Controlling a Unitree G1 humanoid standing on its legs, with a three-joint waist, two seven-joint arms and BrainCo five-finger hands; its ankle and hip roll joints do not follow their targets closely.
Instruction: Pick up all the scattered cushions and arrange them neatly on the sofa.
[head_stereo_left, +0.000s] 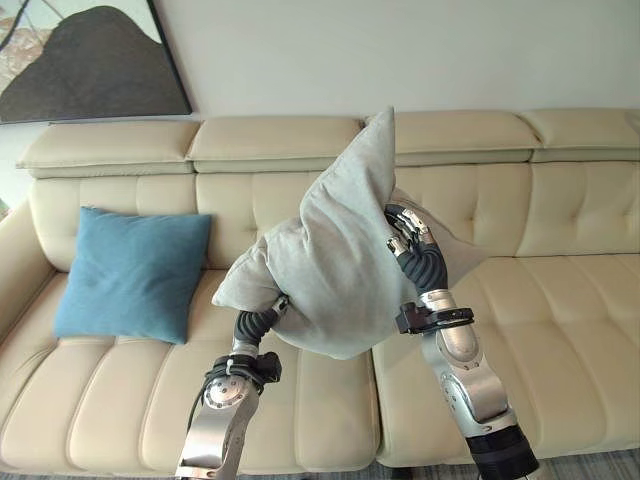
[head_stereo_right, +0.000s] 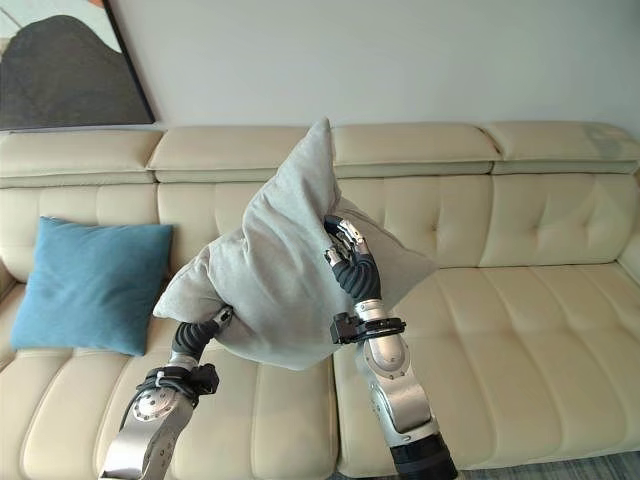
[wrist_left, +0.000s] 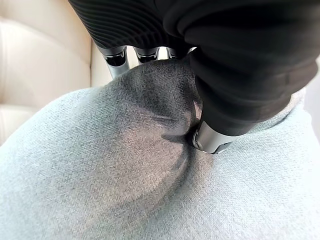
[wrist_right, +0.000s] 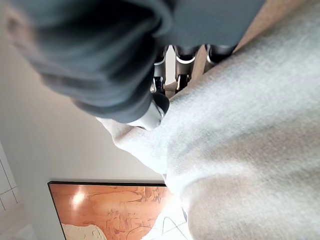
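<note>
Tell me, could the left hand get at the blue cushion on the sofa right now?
Probably not yet: the left hand is pinching the grey cushion, which both hands hold above the sofa. The blue cushion itself sits unobstructed.

The cushion held up in front is a pale grey with a fine woven fleck, and a plain teal-blue cushion leans on the cream, button-tufted sofa. The wall is off-white. The framed picture shows a dark charcoal hill shape over orange and beige swirls, within a thin black frame.
</note>
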